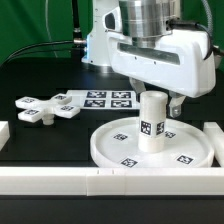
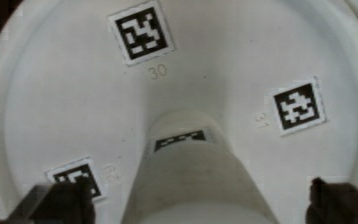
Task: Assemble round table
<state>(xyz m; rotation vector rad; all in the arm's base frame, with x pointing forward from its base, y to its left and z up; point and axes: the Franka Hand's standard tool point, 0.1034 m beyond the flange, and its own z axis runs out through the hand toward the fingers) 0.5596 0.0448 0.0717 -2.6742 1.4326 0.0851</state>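
White plastic round disc (image 1: 108, 152), raised rim upward, lies flat on the black table (image 1: 50, 140). Its front edge is close to the front border rail (image 1: 90, 180), and its side at the exterior view's right is near the side rail (image 1: 214, 140). The short cylindrical leg (image 1: 152, 122) stands upright at the disc's centre, clear of the rim all round. The gripper (image 2: 202, 203) hangs directly over the leg, fingertips (image 2: 60, 200) spread wide, one to each side, gaps visible, holding nothing. The cross-shaped piece (image 1: 45, 108) lies at the exterior view's left beside the marker board (image 1: 100, 100); bare table separates it from the disc.
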